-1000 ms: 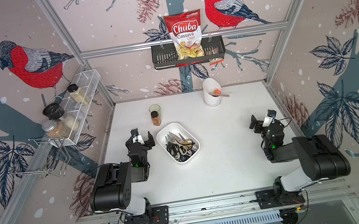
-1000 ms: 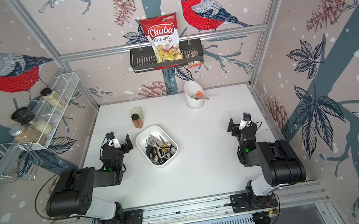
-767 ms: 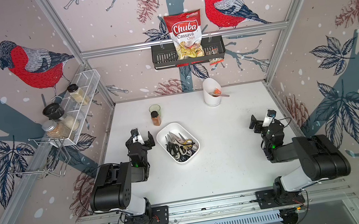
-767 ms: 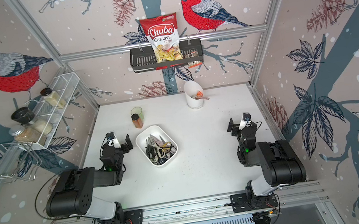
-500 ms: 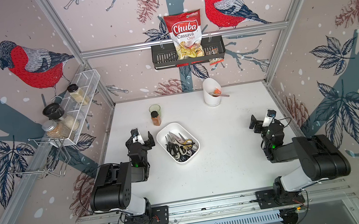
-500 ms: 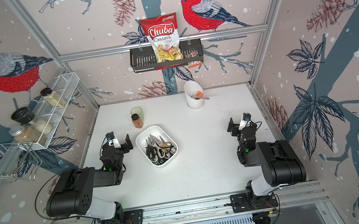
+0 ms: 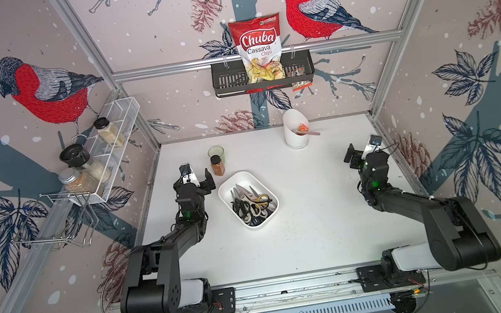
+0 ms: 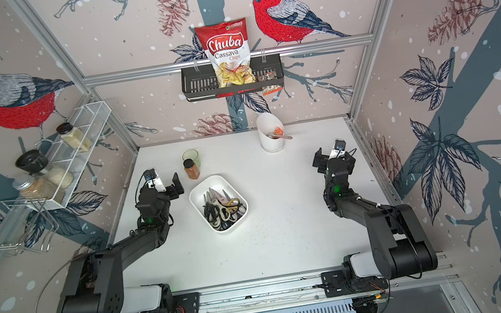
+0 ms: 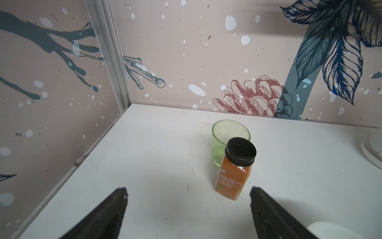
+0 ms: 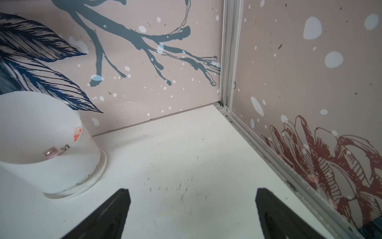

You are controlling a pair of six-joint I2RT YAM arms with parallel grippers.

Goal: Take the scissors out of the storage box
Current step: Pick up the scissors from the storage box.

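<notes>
Both arms have risen in the last second, but nothing on the desk has shifted, so the job is no further on. Just left of the storage box, the left fingers gape wide and empty over the desk. Inside the box the scissors lie heaped, running along its length, blades toward its far end, handles at the near end. Well right of the box, the right fingers gape too, holding nothing.
</notes>
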